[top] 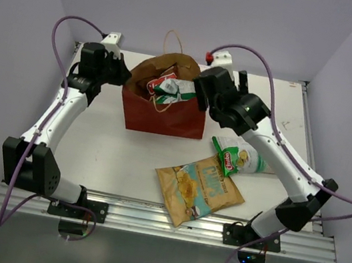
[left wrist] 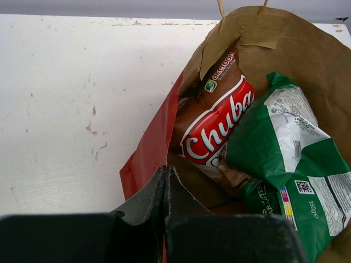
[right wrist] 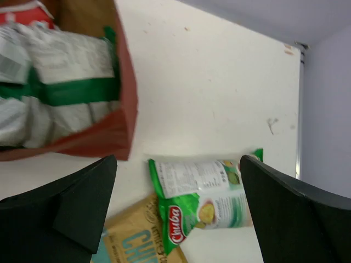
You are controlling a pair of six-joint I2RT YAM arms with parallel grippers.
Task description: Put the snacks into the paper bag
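half the job looks done: the dark brown-red cassava packet point(left wrist: 216, 129) and the green-white packet point(left wrist: 290, 164) sit inside the paper bag point(top: 161, 119), which stands with its mouth open at the far middle of the table point(top: 106, 147). the cassava packet leans against the bag's left wall and the green-white packet lies over its right side. two snacks are not yet packed. the larger tan-yellow packet point(top: 199, 188) lies flat toward the near edge, right of centre, and the pale white-green packet point(top: 239, 157) with the red logo lies just beyond it to the right, the two touching at a corner, both near the bag but apart from it. the left claw point(left wrist: 166, 176) is clenched on the bag's left rim, its jaws pressed together with the red paper wall pinched between them, a hold that appears meant to keep the mouth spread. the right claw point(right wrist: 178, 161) is released, its jaws spread wide with nothing between them. it hangs just right of the bag's right wall, touching neither bag nor snack, and its wrist camera looks down past the fingers at the pale white-green packet, by this reading the likeliest next pickup.
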